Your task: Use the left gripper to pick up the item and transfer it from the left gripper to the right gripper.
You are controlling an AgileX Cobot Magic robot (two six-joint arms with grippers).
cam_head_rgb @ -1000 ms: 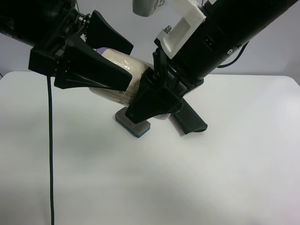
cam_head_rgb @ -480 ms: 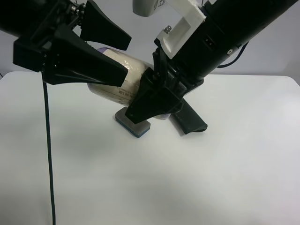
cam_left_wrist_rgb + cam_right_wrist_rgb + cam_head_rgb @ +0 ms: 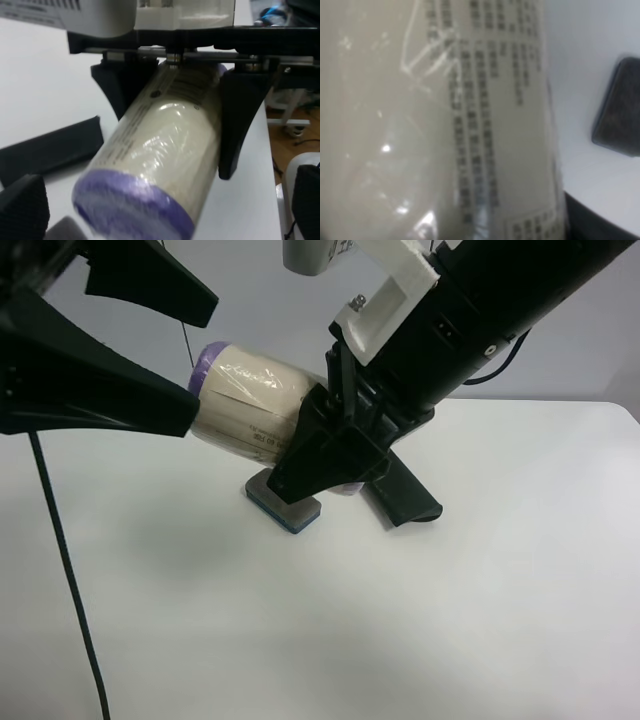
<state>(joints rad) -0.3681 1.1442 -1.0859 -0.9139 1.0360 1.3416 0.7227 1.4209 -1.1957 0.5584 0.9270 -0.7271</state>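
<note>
The item, a cream canister with purple ends, hangs tilted above the table. My right gripper, the black claw with the white bracket, is shut on its far end. My left gripper is open, its fingers spread on either side of the near purple end, apart from it. In the left wrist view the canister sits between the right gripper's two fingers, and my own fingertips stand wide at the lower corners. The canister fills the right wrist view.
A grey-and-blue eraser block lies on the white table under the canister. A flat black case lies beside it and shows in the left wrist view. A thin black cable hangs at the left.
My left gripper has opened off the canister and drawn back toward the exterior high view's left. The canister has stayed in the right gripper, which has not moved.
</note>
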